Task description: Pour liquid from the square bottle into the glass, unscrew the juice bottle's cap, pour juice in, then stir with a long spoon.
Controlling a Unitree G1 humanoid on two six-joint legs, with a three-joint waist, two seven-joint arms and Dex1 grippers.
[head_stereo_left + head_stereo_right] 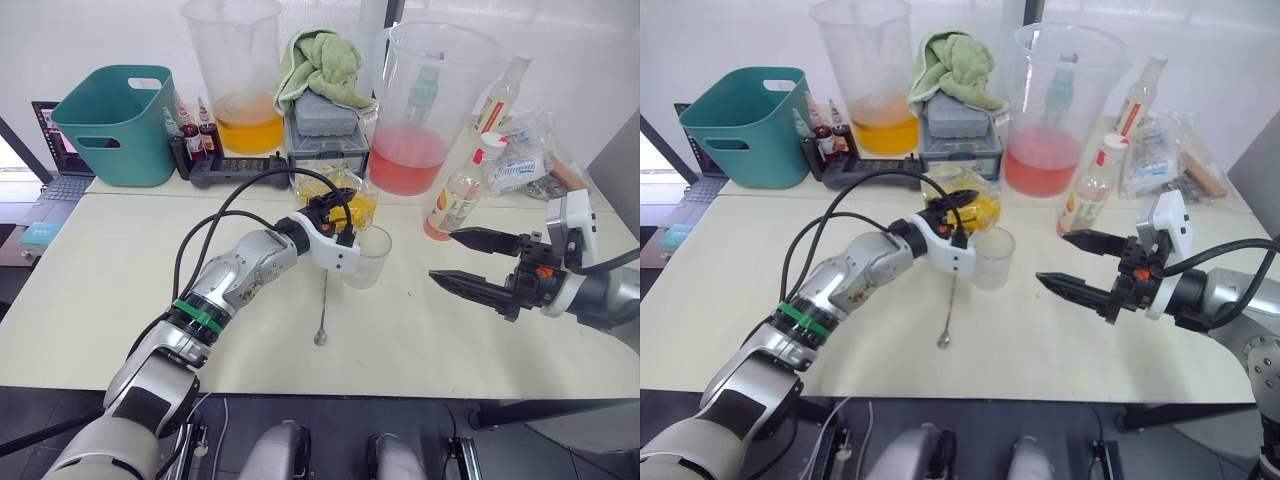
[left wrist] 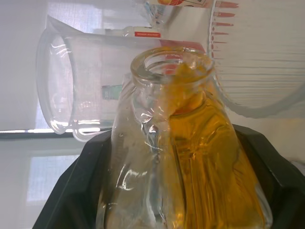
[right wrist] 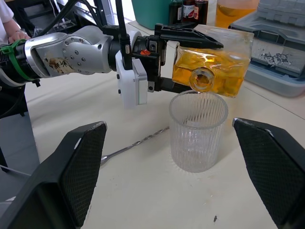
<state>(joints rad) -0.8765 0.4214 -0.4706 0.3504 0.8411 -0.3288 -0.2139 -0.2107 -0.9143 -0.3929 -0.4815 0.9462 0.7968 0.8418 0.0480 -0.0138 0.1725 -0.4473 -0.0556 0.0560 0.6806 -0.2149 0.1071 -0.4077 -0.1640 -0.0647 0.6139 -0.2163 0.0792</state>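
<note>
A: Still on the first step — square bottle (image 3: 213, 71) clamped in the left end effector (image 1: 335, 228), tipped with its open mouth just over the glass (image 3: 198, 130); no amber liquid visible in the glass yet

B: Left to do: juice bottle (image 1: 462, 188), capped, behind the glass; long spoon (image 1: 322, 309) flat on the surface (image 1: 80, 300) beside the glass. Right end effector (image 1: 470, 261) spread apart, holding nothing

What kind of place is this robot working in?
Probably a lab or test workbench, not a real kitchen: big measuring jugs of coloured liquid, a plastic parts case and a laptop crowd the back of the table.
</note>
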